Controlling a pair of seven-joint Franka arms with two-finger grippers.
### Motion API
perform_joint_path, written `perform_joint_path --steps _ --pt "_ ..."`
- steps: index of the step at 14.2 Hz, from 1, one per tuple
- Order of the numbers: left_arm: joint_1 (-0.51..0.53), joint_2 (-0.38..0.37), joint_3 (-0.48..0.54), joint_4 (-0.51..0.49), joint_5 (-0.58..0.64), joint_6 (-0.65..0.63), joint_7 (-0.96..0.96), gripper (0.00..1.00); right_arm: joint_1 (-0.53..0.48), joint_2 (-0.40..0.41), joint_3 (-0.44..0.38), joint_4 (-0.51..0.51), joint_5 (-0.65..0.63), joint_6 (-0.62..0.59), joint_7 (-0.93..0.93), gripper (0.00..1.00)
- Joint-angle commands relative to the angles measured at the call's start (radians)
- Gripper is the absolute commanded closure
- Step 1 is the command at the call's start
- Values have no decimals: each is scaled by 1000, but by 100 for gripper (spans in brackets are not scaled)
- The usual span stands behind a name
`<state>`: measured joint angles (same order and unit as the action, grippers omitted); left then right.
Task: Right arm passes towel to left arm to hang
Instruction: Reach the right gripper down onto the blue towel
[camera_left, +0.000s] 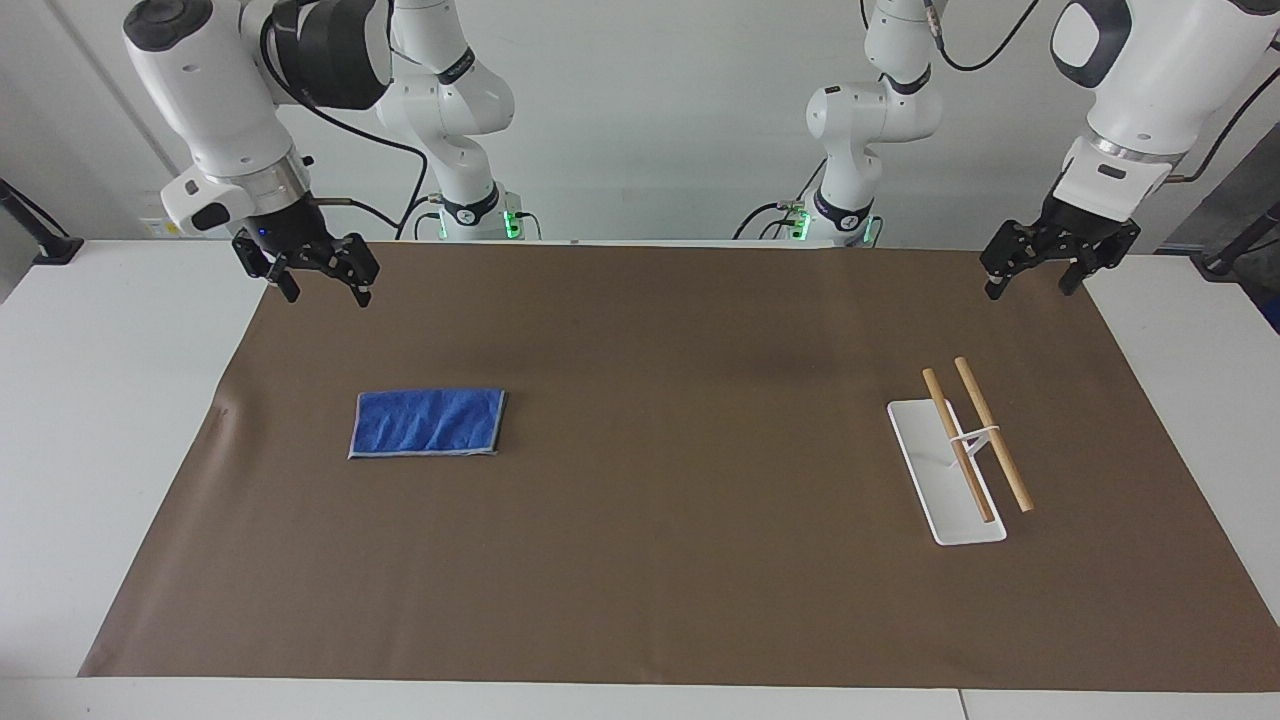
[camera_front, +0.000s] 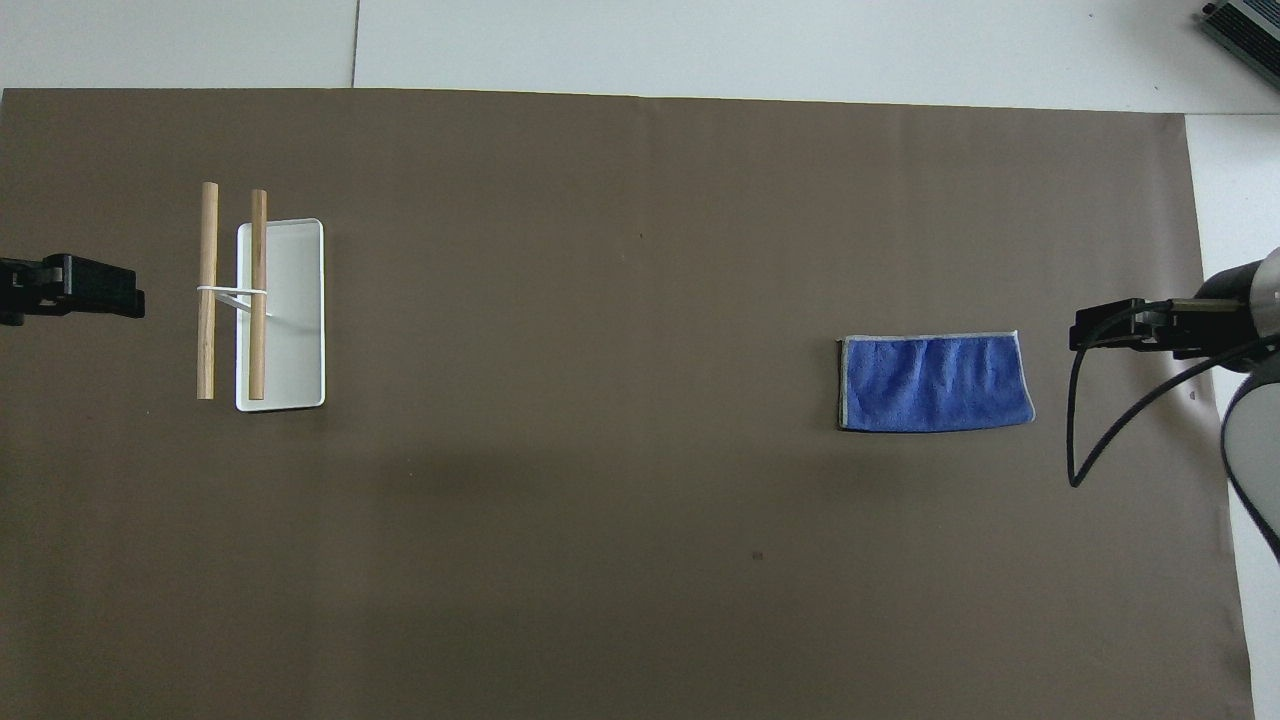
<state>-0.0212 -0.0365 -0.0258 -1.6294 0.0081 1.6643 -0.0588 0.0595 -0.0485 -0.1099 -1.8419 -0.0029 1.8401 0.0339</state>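
Brown paper (camera_left: 660, 560) covers most of the white table (camera_left: 60, 480), and nothing on it lies between the towel (camera_left: 428, 423) and the right arm. Toward the left arm's end from the towel stands a rack (camera_left: 962, 455), a flat white tray-like base (camera_left: 925, 470) (nothing lies on it) carrying two wooden rods (camera_left: 990, 432) side by side on a thin white holder. Nearer the robots than the towel, two slimmer white arms (camera_left: 450, 110) with green base lights stand at the table's edge. The towel lies flat and folded on the paper, toward the right arm's end, well apart from the rack. The right gripper (camera_left: 315, 282) hangs in the air over the paper's edge on the robots' side of the towel, jaws spread and empty, not touching the cloth. The left gripper (camera_left: 1035, 278) waits in the air over the paper's corner, on the robots' side of the rack, jaws likewise spread and empty.
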Motion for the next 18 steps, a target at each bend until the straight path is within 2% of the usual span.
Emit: perform_joint_path --steps 1,7,12,15,18 --pt "1 -16 3 -13 -8 -11 -9 0 0 24 6 -114 6 144 -48 0" --pt "1 -16 3 -13 -10 -11 -9 0 22 150 9 -264 18 424 -91 0" --pt "1 -16 3 -13 -10 -11 -9 0 16 171 9 -413 21 602 -170 0" --pt "1 -16 3 -13 -8 -11 -9 0 6 208 9 -422 64 665 -193 0" --pt "1 -16 3 -13 -8 -11 -9 0 -3 234 9 -422 119 668 -242 0"
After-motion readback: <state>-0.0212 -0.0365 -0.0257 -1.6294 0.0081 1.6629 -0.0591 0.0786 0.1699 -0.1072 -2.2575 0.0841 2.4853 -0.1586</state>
